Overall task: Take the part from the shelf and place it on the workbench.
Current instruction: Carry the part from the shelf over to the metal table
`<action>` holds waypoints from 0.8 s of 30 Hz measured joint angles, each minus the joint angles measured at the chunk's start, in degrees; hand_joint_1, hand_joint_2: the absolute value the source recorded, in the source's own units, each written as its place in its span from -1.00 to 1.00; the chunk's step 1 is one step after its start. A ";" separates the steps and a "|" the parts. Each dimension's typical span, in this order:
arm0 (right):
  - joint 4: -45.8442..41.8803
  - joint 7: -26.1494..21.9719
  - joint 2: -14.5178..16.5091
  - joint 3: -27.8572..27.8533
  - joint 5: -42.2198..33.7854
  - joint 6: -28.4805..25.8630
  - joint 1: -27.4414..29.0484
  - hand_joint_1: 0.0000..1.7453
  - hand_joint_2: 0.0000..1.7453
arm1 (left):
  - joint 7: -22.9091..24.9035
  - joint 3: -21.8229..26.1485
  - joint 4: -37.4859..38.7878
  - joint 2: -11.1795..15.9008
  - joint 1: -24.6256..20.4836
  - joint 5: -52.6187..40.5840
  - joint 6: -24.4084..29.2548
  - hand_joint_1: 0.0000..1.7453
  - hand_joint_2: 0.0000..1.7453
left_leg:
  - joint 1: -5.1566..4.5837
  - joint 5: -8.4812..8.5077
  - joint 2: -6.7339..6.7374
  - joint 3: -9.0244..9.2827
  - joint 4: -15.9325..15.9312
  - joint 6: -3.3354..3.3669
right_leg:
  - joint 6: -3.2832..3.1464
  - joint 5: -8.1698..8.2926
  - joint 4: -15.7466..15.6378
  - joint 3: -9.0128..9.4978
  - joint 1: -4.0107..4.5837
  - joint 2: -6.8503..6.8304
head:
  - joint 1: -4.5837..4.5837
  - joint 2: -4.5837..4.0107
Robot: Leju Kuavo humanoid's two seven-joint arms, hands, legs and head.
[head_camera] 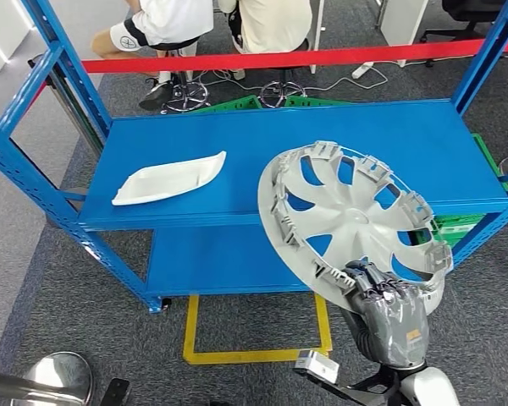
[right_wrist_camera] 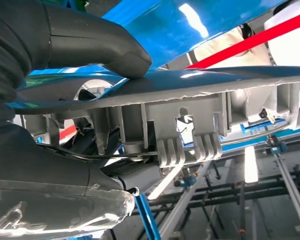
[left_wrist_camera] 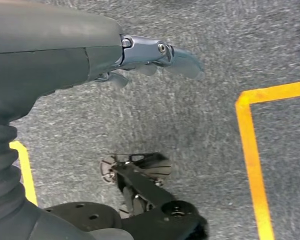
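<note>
Right hand (head_camera: 387, 311): you see it gripping the wheel cover (head_camera: 341, 211) by its near rim.
Left hand (left_wrist_camera: 156, 55): fingers extended, holding nothing.
Wheel cover: tilted, clipped inner face toward you, over the shelf's (head_camera: 251, 135) front-right edge.

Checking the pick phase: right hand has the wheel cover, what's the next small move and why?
Probably lift and draw it back toward the body. The right hand grips the wheel cover at its near rim, tilted, overlapping the blue shelf's front edge. Clearing that edge comes before turning toward a workbench. The left hand hangs free.

Grey carpet floor (head_camera: 59, 279), yellow tape (head_camera: 194, 338)
</note>
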 joint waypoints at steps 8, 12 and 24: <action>-1.49 -0.13 -1.06 1.27 2.21 -1.33 0.19 1.00 1.00 | 0.00 -0.27 0.04 -0.40 -0.20 -1.03 0.20 -1.00 1.00 | -0.32 3.63 -2.33 11.94 -18.09 2.28 | 2.17 3.54 -0.58 -2.89 0.02 2.96 | 0.07 0.00; -1.69 0.21 -1.75 1.81 2.25 -1.39 0.57 1.00 1.00 | 0.00 -0.37 0.09 -0.46 -0.14 -1.40 0.16 -1.00 1.00 | -0.25 5.70 0.61 9.95 -18.35 3.37 | 3.01 -5.14 8.96 -6.10 0.04 -0.76 | 0.86 0.00; -3.72 0.99 -3.91 2.18 2.58 -1.44 3.09 1.00 1.00 | -0.07 -1.57 0.09 -0.95 -0.17 -2.78 0.31 -1.00 1.00 | -0.56 7.89 5.68 5.12 -15.88 0.90 | 1.35 -3.28 -1.64 5.26 0.49 -3.72 | 0.67 -0.01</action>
